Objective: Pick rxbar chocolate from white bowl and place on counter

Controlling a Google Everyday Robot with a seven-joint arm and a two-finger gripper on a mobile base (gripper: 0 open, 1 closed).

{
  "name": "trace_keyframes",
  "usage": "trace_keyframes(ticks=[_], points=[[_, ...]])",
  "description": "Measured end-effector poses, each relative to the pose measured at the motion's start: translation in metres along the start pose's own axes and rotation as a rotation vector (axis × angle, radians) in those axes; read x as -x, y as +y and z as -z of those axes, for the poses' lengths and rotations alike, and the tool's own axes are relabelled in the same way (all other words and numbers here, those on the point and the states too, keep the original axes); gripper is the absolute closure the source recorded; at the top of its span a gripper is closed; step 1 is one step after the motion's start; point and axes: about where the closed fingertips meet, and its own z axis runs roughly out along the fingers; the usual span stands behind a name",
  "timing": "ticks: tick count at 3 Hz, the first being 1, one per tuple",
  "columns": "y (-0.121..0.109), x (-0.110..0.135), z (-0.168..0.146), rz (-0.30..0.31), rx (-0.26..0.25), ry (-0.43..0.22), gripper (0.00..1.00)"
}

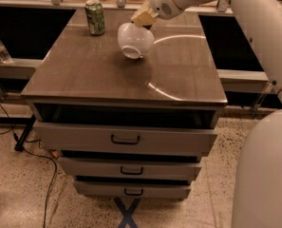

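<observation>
Gripper holds white bowl above counter, can left.

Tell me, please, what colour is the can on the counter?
Green can, clearest in the camera view; the pincer sits at the white bowl.

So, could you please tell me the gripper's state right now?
Gripper: against the far upper edge of the tipped white bowl, above the counter; closed on the rim.

gripper above back middle of counter, clamped on rim of white bowl | bowl tipped sideways, foot facing camera, counter contact unclear | green can upright back-left, apart from bowl | three drawers below
</observation>
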Motion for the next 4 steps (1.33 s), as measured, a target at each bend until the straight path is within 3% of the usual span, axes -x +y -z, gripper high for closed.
trace_keyframes(ticks=[2, 3, 4], points=[[0.007, 0.007, -0.010, 0.037, -0.015, 0.022, 1.00], [0.009, 0.003, 0.000, 0.039, -0.028, 0.034, 1.00], [-0.012, -0.015, 0.014, 0.020, -0.063, 0.064, 1.00]])
